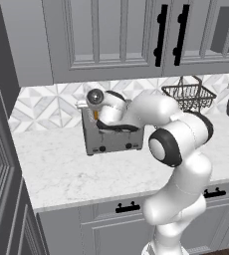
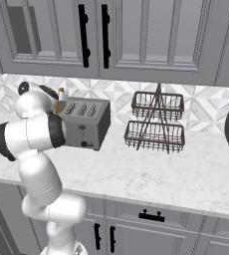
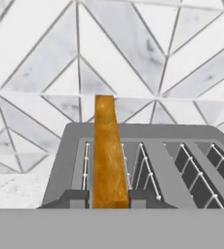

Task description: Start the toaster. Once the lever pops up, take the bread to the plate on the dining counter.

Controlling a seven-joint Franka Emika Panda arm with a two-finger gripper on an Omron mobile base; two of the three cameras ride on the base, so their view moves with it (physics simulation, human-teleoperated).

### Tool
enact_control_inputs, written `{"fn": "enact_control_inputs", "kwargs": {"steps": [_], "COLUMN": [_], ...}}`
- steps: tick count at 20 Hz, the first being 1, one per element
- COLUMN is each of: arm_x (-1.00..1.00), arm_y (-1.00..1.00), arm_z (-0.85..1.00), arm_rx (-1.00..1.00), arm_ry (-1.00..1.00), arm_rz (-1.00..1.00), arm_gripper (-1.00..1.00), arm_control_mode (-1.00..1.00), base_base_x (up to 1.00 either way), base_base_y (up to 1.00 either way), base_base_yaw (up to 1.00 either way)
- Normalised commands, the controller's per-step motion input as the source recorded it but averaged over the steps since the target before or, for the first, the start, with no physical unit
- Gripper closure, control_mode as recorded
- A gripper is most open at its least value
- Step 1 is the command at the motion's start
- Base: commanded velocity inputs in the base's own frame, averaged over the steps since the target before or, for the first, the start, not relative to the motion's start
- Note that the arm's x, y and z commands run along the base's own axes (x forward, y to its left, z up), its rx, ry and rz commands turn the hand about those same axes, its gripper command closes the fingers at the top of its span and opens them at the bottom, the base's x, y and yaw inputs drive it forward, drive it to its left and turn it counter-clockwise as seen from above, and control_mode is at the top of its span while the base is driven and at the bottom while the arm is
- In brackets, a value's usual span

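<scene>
Hand view puts the bread (image 3: pixel 107 151) dead centre, right up against the end effector, which looks clamped on its near edge, though the fingertips are hidden. The slice stands on edge, long axis running up out of the leftmost slot. One slice, one toaster (image 3: pixel 148 160) with four slots, near the bench's (image 1: pixel 61 174) back edge by the tiled wall. One wire basket rack (image 2: pixel 156 122) beside it.

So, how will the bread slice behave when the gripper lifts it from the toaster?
The bread stands straight on edge with no sag, so it is probably stiff. It looks thin, so likely light, and hard squeezing might crack it. The toaster slot wires sit close beside it, so a tilted pull could snag.
</scene>
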Motion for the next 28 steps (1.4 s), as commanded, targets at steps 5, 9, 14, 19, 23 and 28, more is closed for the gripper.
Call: {"fn": "enact_control_inputs", "kwargs": {"steps": [5, 9, 14, 19, 23, 28], "arm_x": [-0.16, -0.33, -0.79, -0.87, -0.87, -0.97], "arm_y": [0.00, 0.00, 0.00, 0.00, 0.00, -0.11], "arm_z": [0.53, 0.63, 0.24, 0.70, 0.98, 0.83], "arm_rx": [0.00, 0.00, 0.00, 0.03, 0.01, 0.00], "arm_ry": [-0.21, -0.06, 0.00, 0.05, 0.12, 0.23], "arm_rz": [0.04, 0.02, 0.00, 0.00, 0.00, 0.00], "arm_gripper": [1.00, 1.00, 1.00, 1.00, 1.00, 1.00], "arm_control_mode": [-1.00, -1.00, -1.00, -1.00, -1.00, -1.00], "base_base_x": [0.00, 0.00, 0.00, 0.00, 0.00, 0.00], "base_base_y": [0.00, 0.00, 0.00, 0.00, 0.00, 0.00], "base_base_yaw": [0.00, 0.00, 0.00, 0.00, 0.00, 0.00]}}
